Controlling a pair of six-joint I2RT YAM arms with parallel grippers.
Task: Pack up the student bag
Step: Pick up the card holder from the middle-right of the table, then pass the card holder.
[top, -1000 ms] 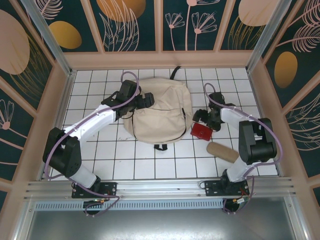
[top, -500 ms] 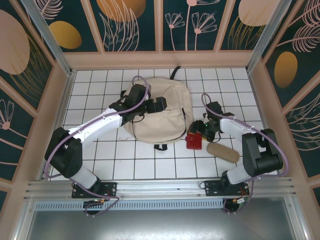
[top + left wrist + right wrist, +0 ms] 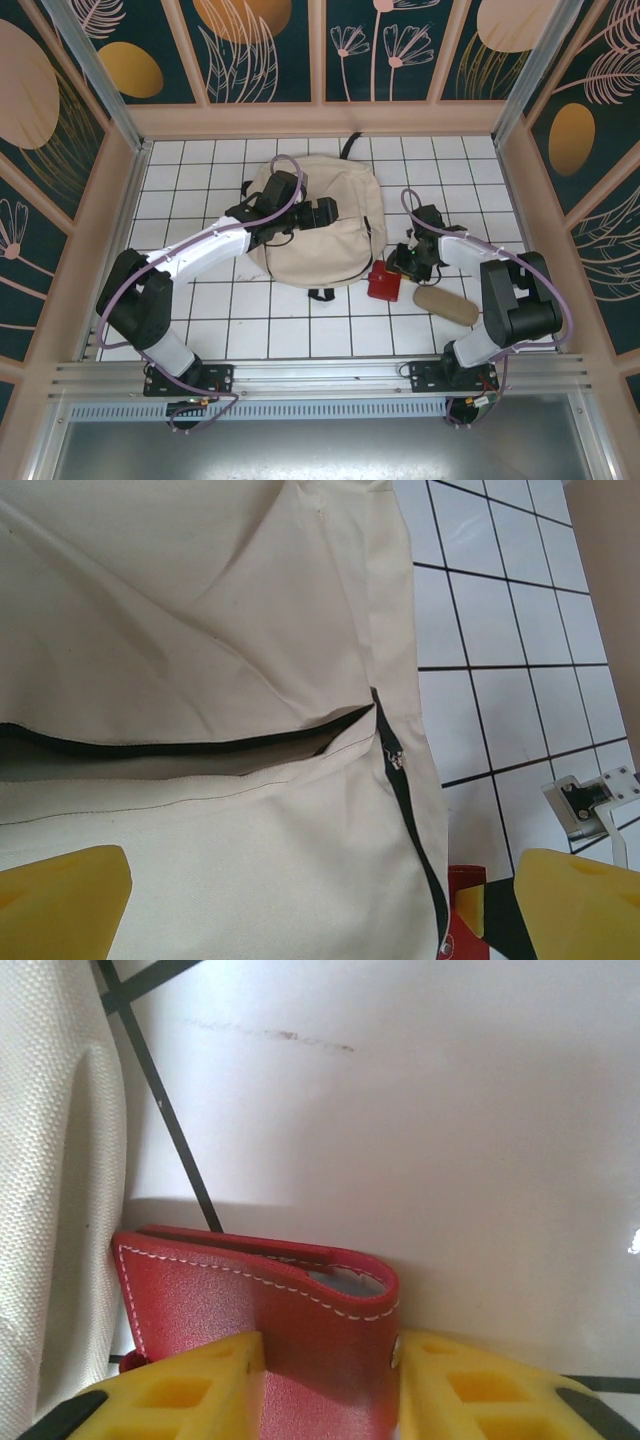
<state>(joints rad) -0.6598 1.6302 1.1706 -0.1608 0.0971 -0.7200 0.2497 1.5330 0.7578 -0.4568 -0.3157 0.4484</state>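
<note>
Cream cloth makes up the student bag [image 3: 320, 245], which lies flat in the middle of the white tiled table [image 3: 200, 320] when seen from the top. The left claw [image 3: 322, 212] hangs over the upper part of the bag. On the bag's right side, the right claw [image 3: 398, 266] is at a red wallet [image 3: 382, 284], which sits just beside the bag's edge. A tan roll [image 3: 446, 305] lies near the wallet.

From the left wrist, the bag has a dark zip slit [image 3: 180, 748] that gapes a little. The left fingers [image 3: 62, 900] are yellow and spread wide apart above the cloth.

From the right wrist, the yellow right fingers [image 3: 190, 1390] are closing on the red wallet from both sides. The cream bag is just beside it on the left.
</note>
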